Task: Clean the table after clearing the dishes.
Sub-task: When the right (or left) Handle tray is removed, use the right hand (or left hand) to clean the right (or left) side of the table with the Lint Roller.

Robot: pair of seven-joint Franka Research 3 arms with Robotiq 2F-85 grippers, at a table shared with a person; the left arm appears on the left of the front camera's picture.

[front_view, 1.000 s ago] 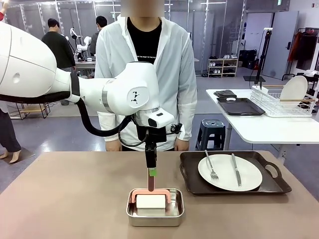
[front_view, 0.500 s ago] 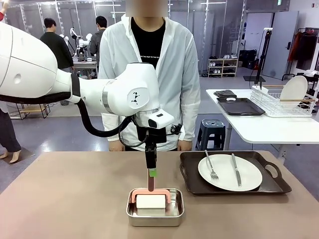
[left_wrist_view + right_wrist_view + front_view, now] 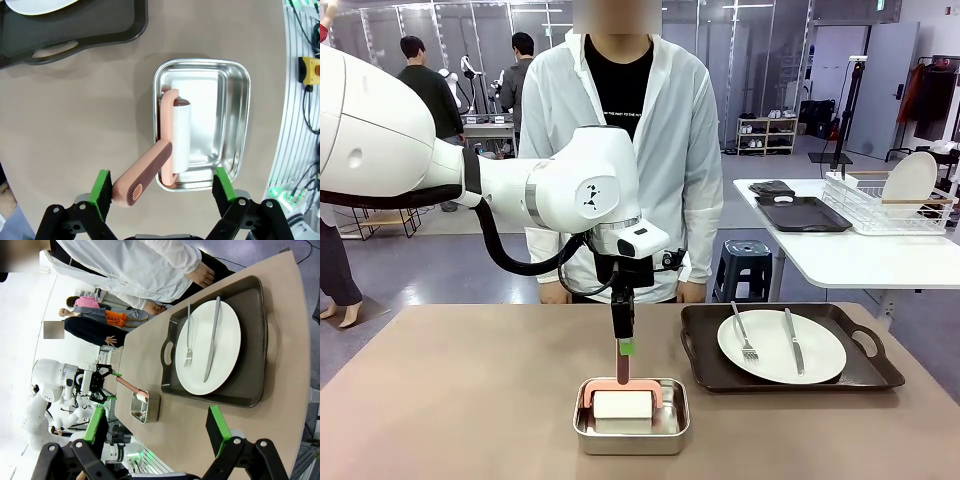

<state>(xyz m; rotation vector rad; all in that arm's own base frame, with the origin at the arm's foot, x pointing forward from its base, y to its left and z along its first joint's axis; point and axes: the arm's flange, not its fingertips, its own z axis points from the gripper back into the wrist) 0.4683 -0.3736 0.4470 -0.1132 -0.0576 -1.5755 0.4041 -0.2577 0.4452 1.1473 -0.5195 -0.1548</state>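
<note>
The brownish-taupe table [image 3: 450,400] carries a dark handled tray [image 3: 705,345] at right. On the tray lies a white plate [image 3: 810,350] with a fork and a knife; these dishes also show in the right wrist view, plate [image 3: 225,335] on tray [image 3: 252,340]. My left gripper [image 3: 623,345] hangs over the middle of the table, just above the upright pink handle of a white roller [image 3: 181,132]. It is open [image 3: 162,185], and the handle tip lies between the pads, nearer one finger [image 3: 102,186], without being squeezed. My right gripper [image 3: 156,427] is open and empty, off the table's right end.
The roller rests in a small steel pan [image 3: 631,428] near the front edge, left of the tray. A person [image 3: 620,130] stands at the far side, hands by the table edge. A white side table [image 3: 860,260] with a dish rack stands back right.
</note>
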